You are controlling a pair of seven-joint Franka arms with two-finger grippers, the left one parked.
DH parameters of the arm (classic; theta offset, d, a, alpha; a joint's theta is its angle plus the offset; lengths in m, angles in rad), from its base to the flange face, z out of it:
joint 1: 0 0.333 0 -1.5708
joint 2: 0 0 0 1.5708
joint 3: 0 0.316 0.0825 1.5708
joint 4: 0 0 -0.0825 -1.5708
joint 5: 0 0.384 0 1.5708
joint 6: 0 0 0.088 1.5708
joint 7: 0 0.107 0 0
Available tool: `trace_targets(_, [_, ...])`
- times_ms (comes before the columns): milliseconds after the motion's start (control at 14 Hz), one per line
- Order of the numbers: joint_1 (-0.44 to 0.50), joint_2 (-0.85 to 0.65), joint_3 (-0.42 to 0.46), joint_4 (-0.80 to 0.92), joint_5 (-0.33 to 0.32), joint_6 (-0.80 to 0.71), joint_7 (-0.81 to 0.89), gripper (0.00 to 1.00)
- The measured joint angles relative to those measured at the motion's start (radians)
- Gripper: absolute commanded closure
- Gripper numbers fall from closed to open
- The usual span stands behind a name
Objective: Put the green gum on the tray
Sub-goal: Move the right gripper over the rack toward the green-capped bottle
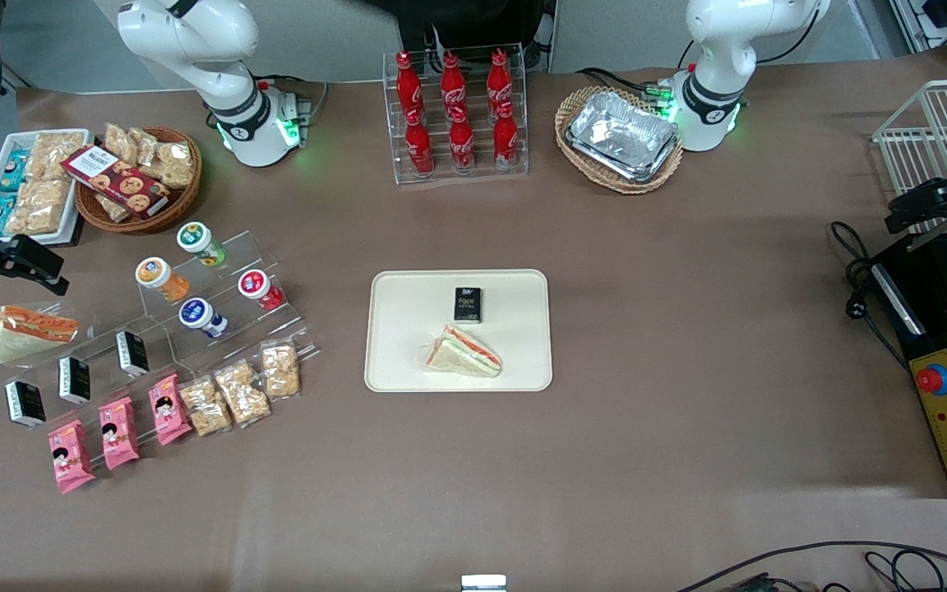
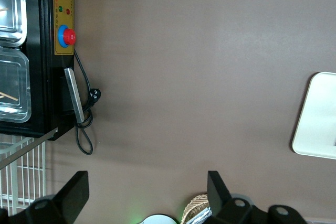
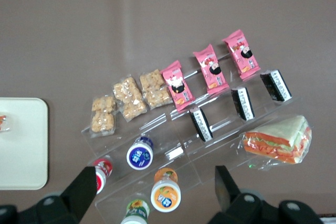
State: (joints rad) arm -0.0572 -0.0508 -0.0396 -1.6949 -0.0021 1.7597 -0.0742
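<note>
The green gum [image 1: 200, 243] stands on the top step of the clear rack [image 1: 219, 304], beside the orange gum [image 1: 159, 278]. The tray [image 1: 408, 362] lies in the middle of the table and holds a sandwich [image 1: 465, 352] and a small black box [image 1: 467, 304]. The gripper [image 3: 153, 195] hangs above the rack with its fingers [image 3: 84, 190] wide apart, holding nothing.

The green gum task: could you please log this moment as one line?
pincer: open, above snack display | green gum: on display, untouched | tray: holds sandwich, black packet
</note>
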Motion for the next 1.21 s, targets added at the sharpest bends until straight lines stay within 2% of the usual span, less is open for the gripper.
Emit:
trace_targets(714, [0.0,-0.017,0.001,-0.026,0.0,-0.071,0.016,0.0])
trace_targets(1000, [0.021,-0.207,0.006,-0.23,0.002,-0.07,0.061,0.0])
trace_targets(1214, [0.102,-0.437,0.009,-0.46,0.005,-0.057,0.165,0.0])
